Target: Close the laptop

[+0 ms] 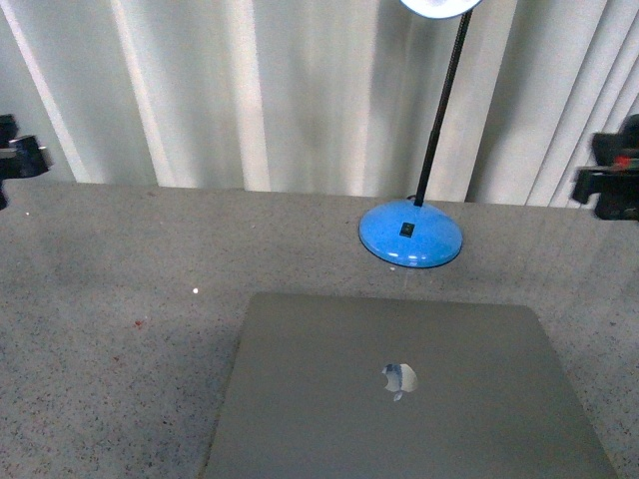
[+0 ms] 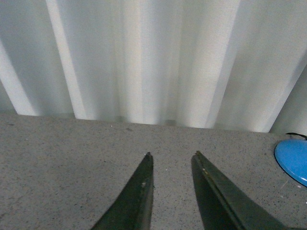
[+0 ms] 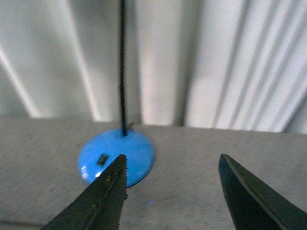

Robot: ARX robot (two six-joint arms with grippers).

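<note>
The laptop point(image 1: 404, 394) lies flat on the speckled grey table point(image 1: 110, 329) at the front centre, its grey lid down and the shiny apple logo point(image 1: 399, 379) facing up. My left gripper point(image 2: 172, 155) hovers open over bare table, nothing between its dark fingers point(image 2: 139, 191). My right gripper point(image 3: 172, 160) is open too, jaws wide apart, with the lamp base behind one finger point(image 3: 105, 191). In the front view only dark arm parts show at the left edge point(image 1: 15, 150) and right edge point(image 1: 611, 180), both far from the laptop.
A desk lamp with a round blue base point(image 1: 410, 232) and a thin black stem point(image 1: 439, 110) stands behind the laptop. The blue base point(image 3: 117, 154) shows in the right wrist view and its rim point(image 2: 293, 160) in the left. White pleated curtains point(image 1: 250, 90) close off the back.
</note>
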